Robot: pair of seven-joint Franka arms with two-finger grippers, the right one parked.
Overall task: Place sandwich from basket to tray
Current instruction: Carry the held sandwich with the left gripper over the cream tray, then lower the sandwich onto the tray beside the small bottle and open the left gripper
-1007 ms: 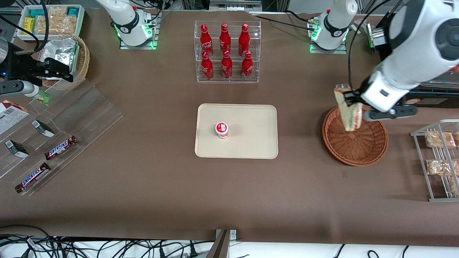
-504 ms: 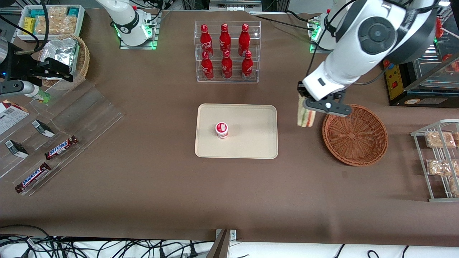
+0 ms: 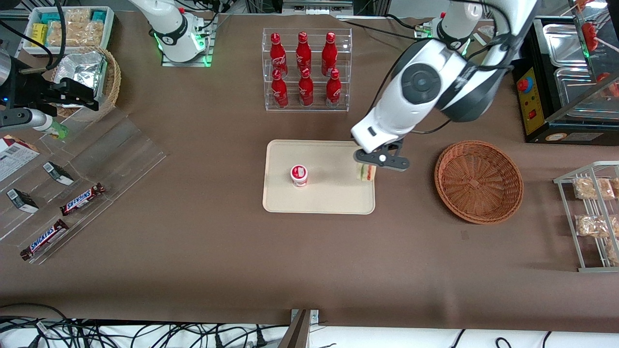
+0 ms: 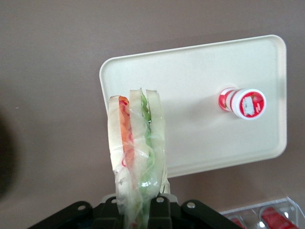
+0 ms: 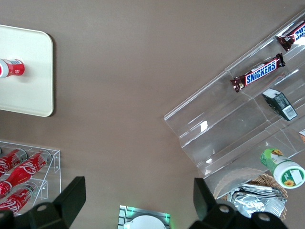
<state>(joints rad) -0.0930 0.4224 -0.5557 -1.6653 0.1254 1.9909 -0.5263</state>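
My gripper point(image 3: 368, 166) hangs above a brown table point(image 3: 217, 251). On it lie a cream tray point(image 3: 333, 200), a reddish wicker basket point(image 3: 478, 181), a clear rack of red bottles point(image 3: 306, 70), a clear acrylic stand point(image 3: 72, 179) and a wire rack point(image 3: 587, 217).

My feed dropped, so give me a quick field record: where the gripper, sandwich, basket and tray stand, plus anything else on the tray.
gripper: above the tray's edge nearest the basket, jaws shut on the sandwich
sandwich: held in the air, hanging over that tray edge, not yet set down
basket: on the table beside the tray, nothing in it
tray: flat on the table
small red-and-white cup: standing on the tray, apart from the sandwich
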